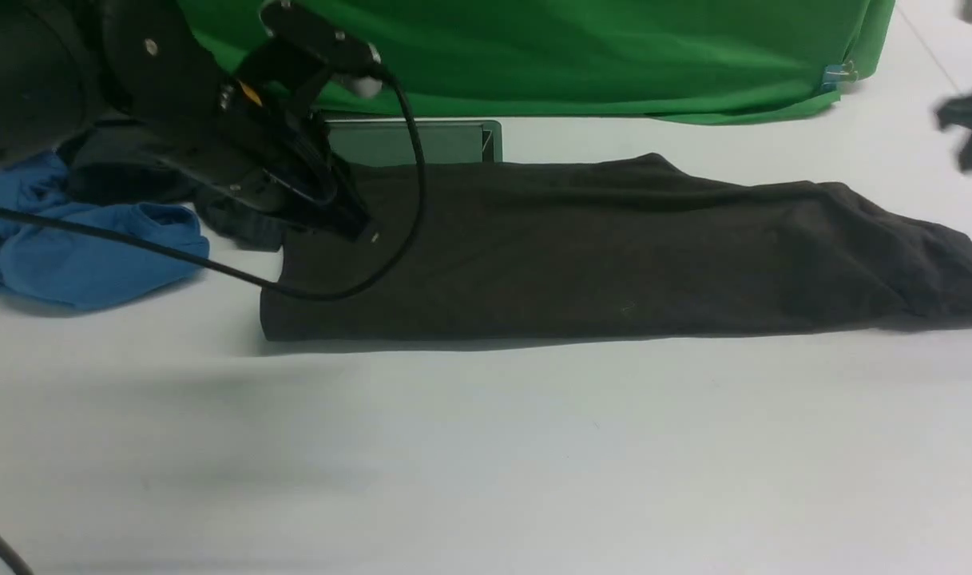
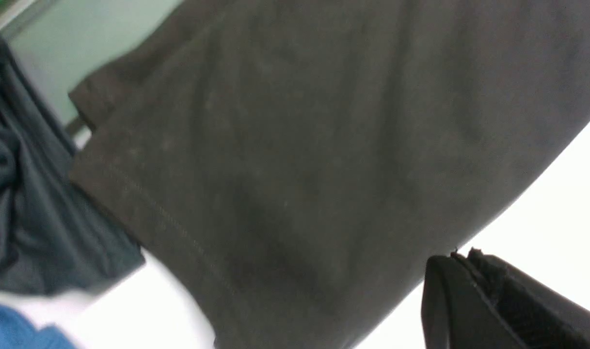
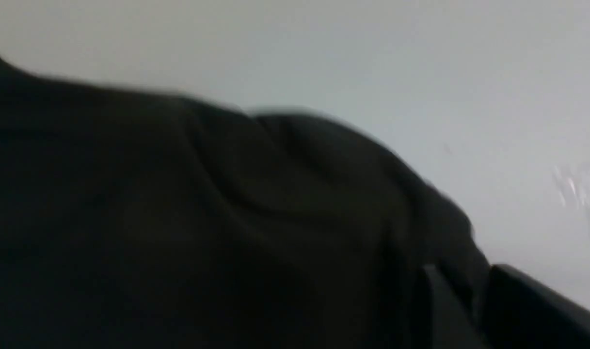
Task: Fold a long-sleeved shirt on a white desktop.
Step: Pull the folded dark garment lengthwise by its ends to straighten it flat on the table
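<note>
Soft, light and limp, the matte brownish-black cotton long-sleeved shirt (image 1: 597, 247), lying mid-frame across the plain white worktop (image 1: 486, 463), likely wants pinching at its hemmed left corners; the left fingers (image 2: 469, 300) are closed on nothing, the right fingers (image 3: 532, 305) too blurred to tell.

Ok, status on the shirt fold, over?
Left gripper shut over the long-sleeved shirt's left end; right gripper blurred, jaws unclear. Shirt lies as a long band on the white desktop. Cable hangs across it; blue garment off its left end.
</note>
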